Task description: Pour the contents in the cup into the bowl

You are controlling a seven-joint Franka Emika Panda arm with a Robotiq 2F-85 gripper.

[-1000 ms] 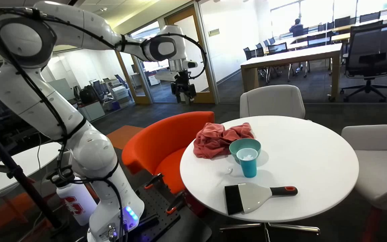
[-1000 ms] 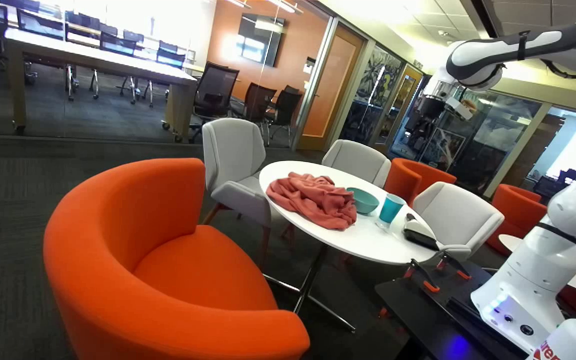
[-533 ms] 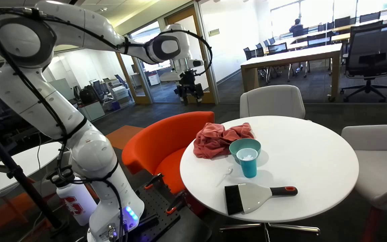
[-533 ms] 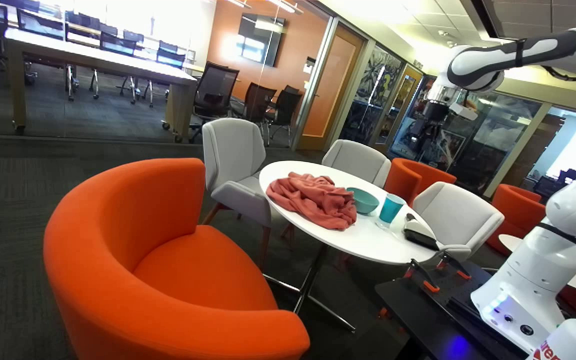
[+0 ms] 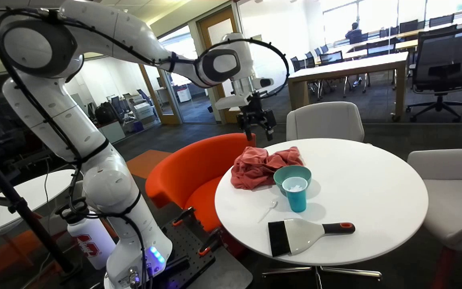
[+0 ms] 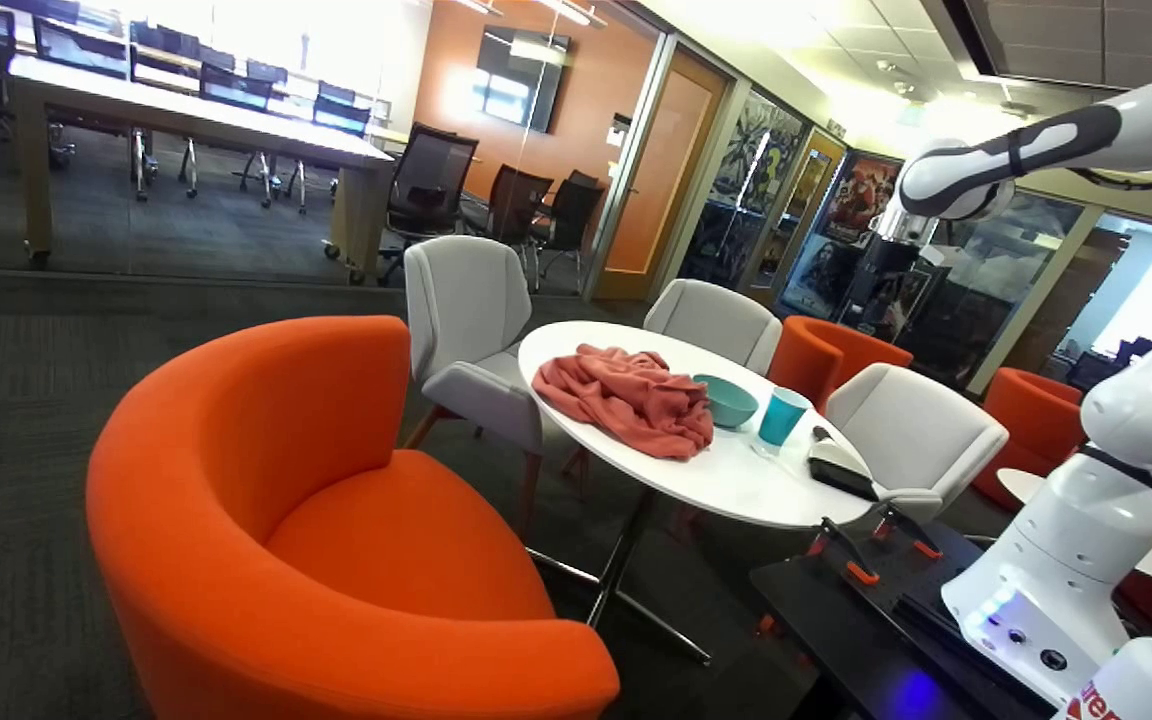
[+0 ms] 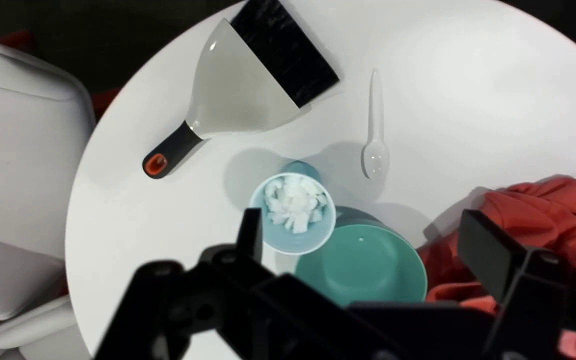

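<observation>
We see the gripper (image 7: 370, 244) with its 2 fingers (image 7: 490, 255) apart and, in the wrist view, the cup (image 7: 287, 241) of white pieces (image 7: 295, 200) upright on the table (image 7: 468, 125) — the bowl (image 7: 368, 265) just beside it at 4 o'clock.

A spoon (image 7: 376, 125), brush (image 5: 305, 236) and crumpled cloth (image 6: 628, 402) lie on the table (image 5: 369, 192).

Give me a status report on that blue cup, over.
Gripper open, holding nothing. Blue cup upright, white pieces inside, not yet poured. Bowl close beside it, possibly cramping the grasp.
</observation>
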